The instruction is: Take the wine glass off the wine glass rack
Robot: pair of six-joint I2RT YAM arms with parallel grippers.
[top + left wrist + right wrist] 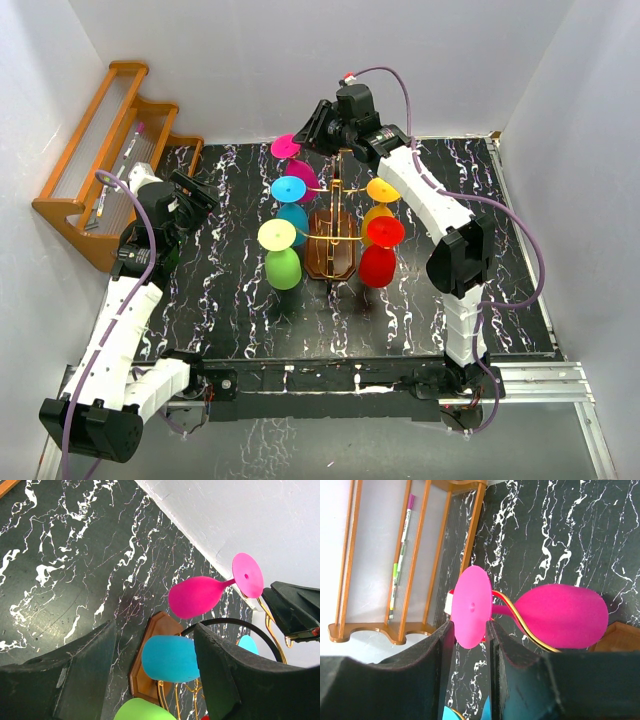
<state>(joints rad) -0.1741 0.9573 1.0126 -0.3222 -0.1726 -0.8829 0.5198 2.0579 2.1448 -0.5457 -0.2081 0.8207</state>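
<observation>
From above, my right arm (pixel 430 205) reaches past the wine glass rack (pixel 332 258), right gripper (pixel 318 125) at the magenta wine glass (pixel 303 178) hung on its far end. Left wrist: left gripper (pixel 155 627) jaws apart, empty. Right wrist: jaws flank the foot; whether clamped, I cannot tell.

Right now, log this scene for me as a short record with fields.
Rack: upright on the table, glasses hanging upside down
Pink glass: hanging at the rack's back left
Right gripper: fingers either side of the pink glass's foot; grip unclear
Left gripper: open, empty, left of the rack
Shelf: against the left wall
</observation>
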